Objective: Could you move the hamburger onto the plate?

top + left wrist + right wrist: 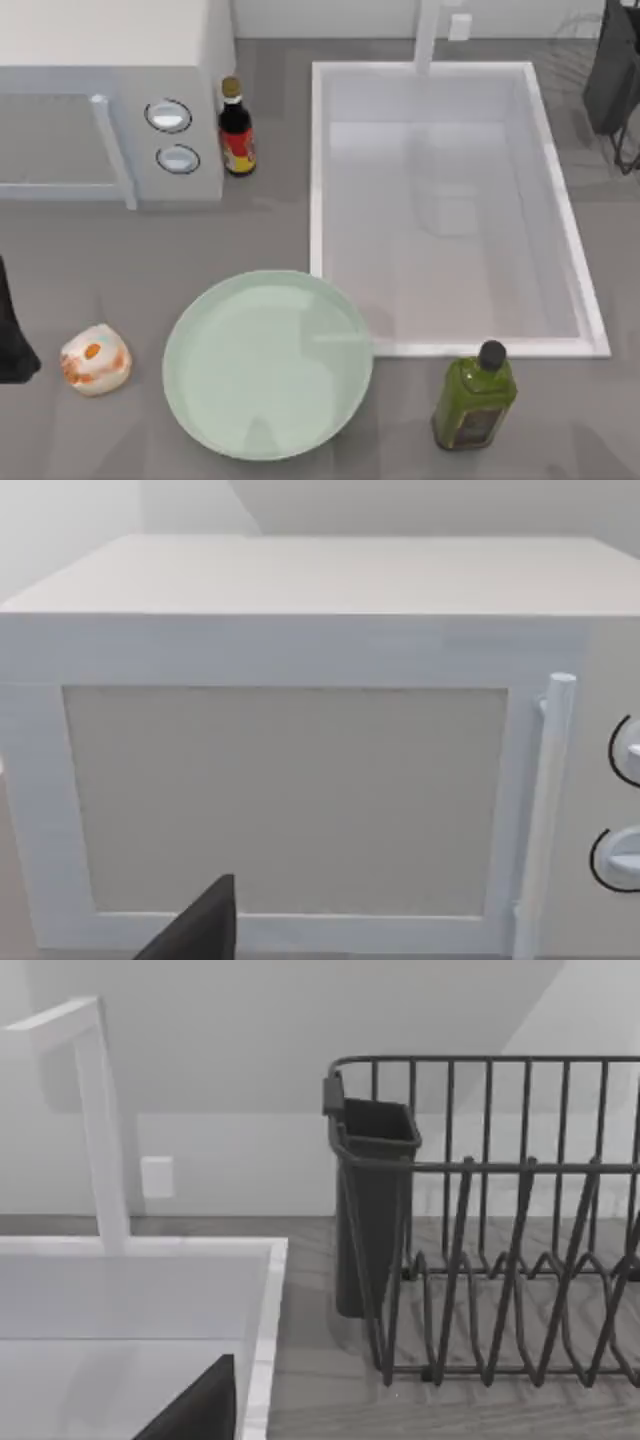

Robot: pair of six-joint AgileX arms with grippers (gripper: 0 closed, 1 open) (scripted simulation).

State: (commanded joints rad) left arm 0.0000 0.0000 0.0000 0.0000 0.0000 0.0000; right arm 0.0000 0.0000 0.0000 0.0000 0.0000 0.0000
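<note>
We see the hamburger [95, 359] lying on the grey bench [80, 270] at the near left, just left of the plate [268, 364] and not touching it. The plate sits near the middle of the bench's near edge, its far right rim close to the near left corner of the sink [450, 210]. Our left arm [12, 335] shows as a dark shape at the left edge, just left of the hamburger; we cannot tell how its jaws stand. Its wrist camera faces the door of the microwave [290, 780], which stands at the far left. A dark sauce bottle [237, 128] stands just right of the microwave, and a green oil bottle [474, 398] stands near the sink's near right side. Our right arm [615, 70] is out of the top view, its wrist camera facing the dish rack at the far right corner; we cannot tell its jaws either.
</note>
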